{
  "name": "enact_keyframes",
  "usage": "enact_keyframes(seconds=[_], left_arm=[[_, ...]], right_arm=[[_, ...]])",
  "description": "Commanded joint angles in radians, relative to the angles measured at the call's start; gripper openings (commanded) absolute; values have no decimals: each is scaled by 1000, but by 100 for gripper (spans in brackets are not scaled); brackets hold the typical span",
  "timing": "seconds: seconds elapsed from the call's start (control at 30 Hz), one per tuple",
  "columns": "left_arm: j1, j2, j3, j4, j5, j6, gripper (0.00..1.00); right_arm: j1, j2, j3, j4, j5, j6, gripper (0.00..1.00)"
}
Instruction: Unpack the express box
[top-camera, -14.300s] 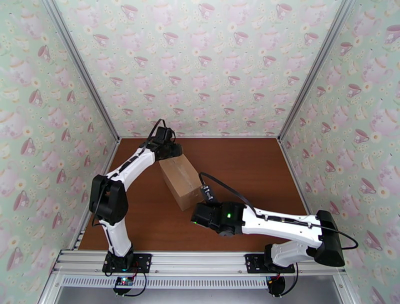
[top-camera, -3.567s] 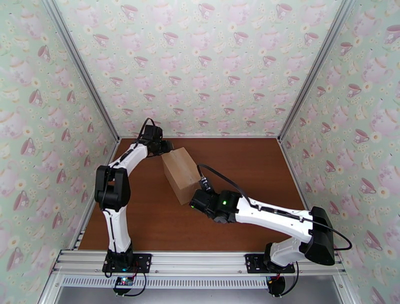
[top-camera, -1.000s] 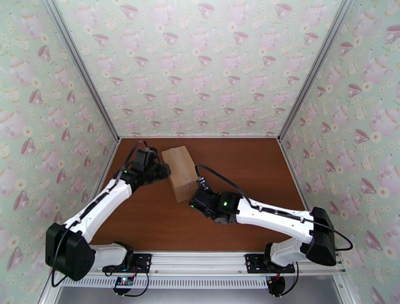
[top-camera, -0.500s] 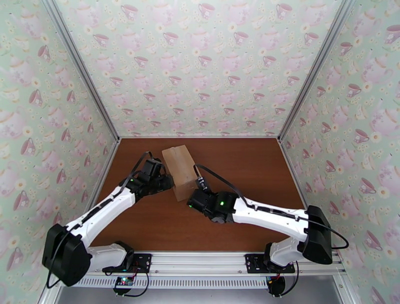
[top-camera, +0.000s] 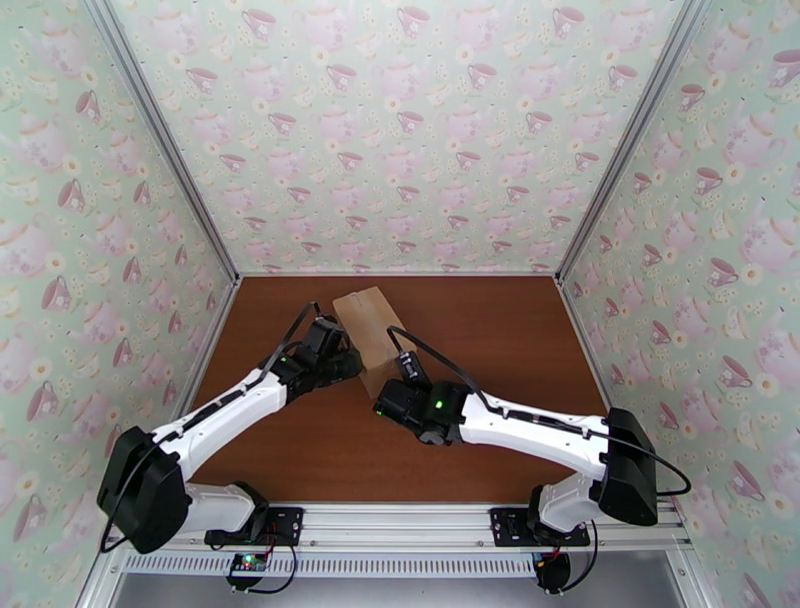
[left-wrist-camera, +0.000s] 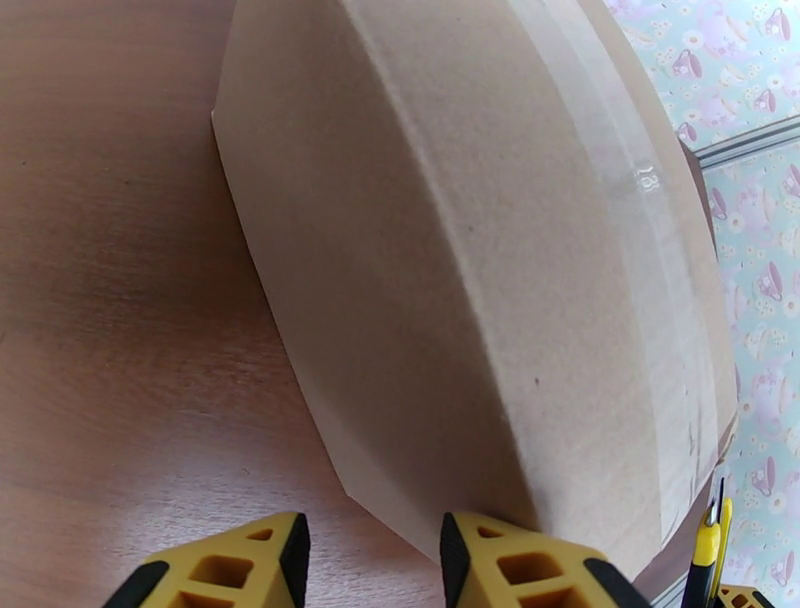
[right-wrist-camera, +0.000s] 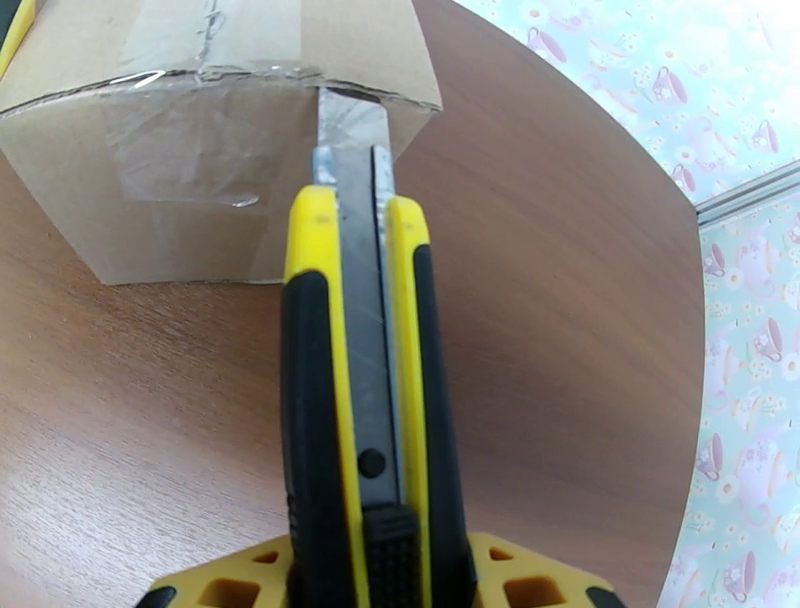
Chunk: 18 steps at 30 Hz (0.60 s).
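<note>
- Top external: from above and behind the arm bases (top-camera: 250, 525) we face the back wall (top-camera: 400, 150), taking in the whole table (top-camera: 500, 330).
- Left wrist: we look past the left pincer (left-wrist-camera: 370, 545), close against the express box (left-wrist-camera: 450, 250).
- Right wrist: we look along the utility knife (right-wrist-camera: 365, 400) at the box's taped end, close.
- All three share box and table.

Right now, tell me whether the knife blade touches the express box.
Touching. The right wrist view shows the knife blade tucked under the top flap of the express box.
</note>
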Motion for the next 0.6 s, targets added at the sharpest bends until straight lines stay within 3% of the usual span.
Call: enact_keyframes(seconds=[0.0,0.57], left_arm=[[-41,33,52,35,43,-5,42],[-114,67,79,120,16,-60,42]], right_arm=[[34,8,49,60,-23,-29,0],[49,23,67,57,-17,-29,0]])
